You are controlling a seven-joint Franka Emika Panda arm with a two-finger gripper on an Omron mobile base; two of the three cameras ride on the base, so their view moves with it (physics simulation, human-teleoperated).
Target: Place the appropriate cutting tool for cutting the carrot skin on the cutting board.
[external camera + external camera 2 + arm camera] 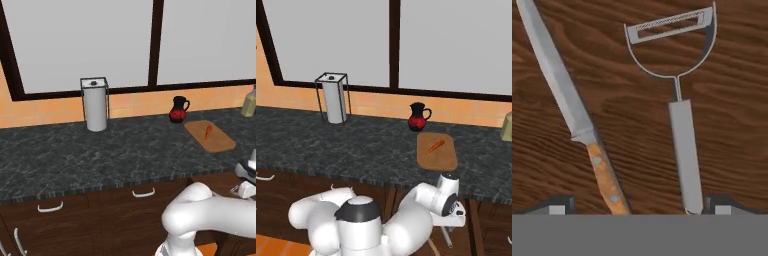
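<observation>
- Bench (pixel 100 150) of dark marbled stone runs across the kitchen, above dark wooden drawer fronts with pale curved handles (pixel 143 192).
- Behind it, an orange tiled strip sits under two large pale window panes set in a dark frame (pixel 156 45).
- A white paper-towel roll in a wire holder (pixel 94 104) stands upright near the back wall, well apart from the other items.
- The red-and-black jug (pixel 417 117) stands just behind the cutting board (pixel 438 156), which lies flat on the bench.
- The carrot (pixel 435 146) lies on the board, toward its back half.
- In the hand view, a dark wood-grain surface (pixel 627 120) carries a knife (pixel 572 110) with a wooden riveted handle and a Y-shaped peeler (pixel 679 115) with a grey handle, side by side and apart.
- The pincer (pixel 637 206) is released, its tips spread wide and grasping nothing, with the knife handle and peeler handle both reaching down between them.
</observation>
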